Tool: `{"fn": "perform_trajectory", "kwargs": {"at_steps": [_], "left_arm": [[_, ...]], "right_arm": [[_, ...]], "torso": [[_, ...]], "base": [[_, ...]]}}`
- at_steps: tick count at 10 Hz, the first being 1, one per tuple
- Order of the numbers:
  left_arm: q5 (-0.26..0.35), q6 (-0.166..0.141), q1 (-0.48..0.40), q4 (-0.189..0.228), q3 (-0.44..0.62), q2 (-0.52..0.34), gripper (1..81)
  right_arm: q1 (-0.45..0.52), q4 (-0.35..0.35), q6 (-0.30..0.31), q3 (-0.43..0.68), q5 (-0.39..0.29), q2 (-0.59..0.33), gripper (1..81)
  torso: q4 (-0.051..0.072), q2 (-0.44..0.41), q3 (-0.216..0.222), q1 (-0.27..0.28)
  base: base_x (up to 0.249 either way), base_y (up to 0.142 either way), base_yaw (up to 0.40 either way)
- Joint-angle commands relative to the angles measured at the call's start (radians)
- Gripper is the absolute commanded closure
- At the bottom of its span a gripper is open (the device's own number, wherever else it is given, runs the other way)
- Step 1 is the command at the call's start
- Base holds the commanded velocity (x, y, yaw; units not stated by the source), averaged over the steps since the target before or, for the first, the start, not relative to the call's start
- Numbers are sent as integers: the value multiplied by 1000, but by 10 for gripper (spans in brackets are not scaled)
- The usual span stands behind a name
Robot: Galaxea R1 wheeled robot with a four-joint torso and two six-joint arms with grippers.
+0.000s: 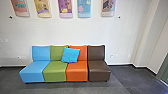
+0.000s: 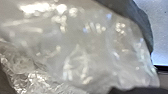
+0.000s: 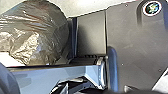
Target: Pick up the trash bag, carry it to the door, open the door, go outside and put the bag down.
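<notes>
Crinkled, shiny plastic of the trash bag (image 2: 75, 47) lies very close to the camera in the left wrist view, pale and partly see-through. From the right wrist, the bag (image 3: 40, 32) appears as a bulging, full, grey-brown mass beside the robot's body. What grips or supports it is hidden. The state of each gripper cannot be made out.
A row of joined seats in blue, green, orange and brown (image 1: 99, 72) stands against a white wall (image 1: 70, 32), with a blue cushion (image 1: 70, 55) on it. Posters hang above. Dark floor (image 1: 135, 80) runs in front and right, toward a greenish panel (image 1: 163, 72).
</notes>
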Motion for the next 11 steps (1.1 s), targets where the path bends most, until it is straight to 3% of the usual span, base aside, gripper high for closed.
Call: {"fn": "perform_trajectory", "kwargs": {"at_steps": [1, 2, 3, 5, 6, 7, 8, 9, 10, 11], "left_arm": [[75, 4, -53, 3, 1, -5, 811], [75, 4, -53, 3, 1, -5, 811], [75, 4, -53, 3, 1, -5, 811], [58, 4, -51, 5, 1, -3, 811], [55, 3, -53, 5, 1, -3, 811], [55, 3, -51, 5, 1, -3, 811], [55, 3, -51, 5, 1, -2, 811], [55, 3, -51, 3, 1, 0, 811], [55, 3, -51, 5, 1, 1, 811], [55, 3, -51, 5, 1, 3, 811]], "right_arm": [[43, -4, -4, 8, -69, 2, 10], [43, -5, -4, 7, -69, 3, 10], [43, -7, -4, 4, -69, 6, 10], [45, -14, -4, -16, -70, 14, 10], [45, -16, -4, -27, -70, 21, 10], [43, -19, -4, -36, -70, 28, 10], [45, -24, -4, -42, -70, 34, 10], [45, -24, -3, -42, -70, 35, 10], [45, -19, -2, -47, -70, 35, 10], [43, -14, -1, -53, -70, 38, 10]], "torso": [[2, 0, 0, 0], [-12, 0, 43, 0], [-17, 0, 86, 0], [-17, 0, 38, 0], [-17, 0, 61, 0], [80, 0, 69, -2], [83, 0, 73, -2], [35, 0, 77, -2], [20, 0, 79, -2], [42, 0, 79, -2]], "base": [[0, 0, 0], [0, 0, 0], [0, 0, 0], [0, 0, 0], [0, 0, 0], [0, 0, 0], [0, 0, 0], [0, 0, 0], [0, 0, 0], [0, 0, 0]]}}
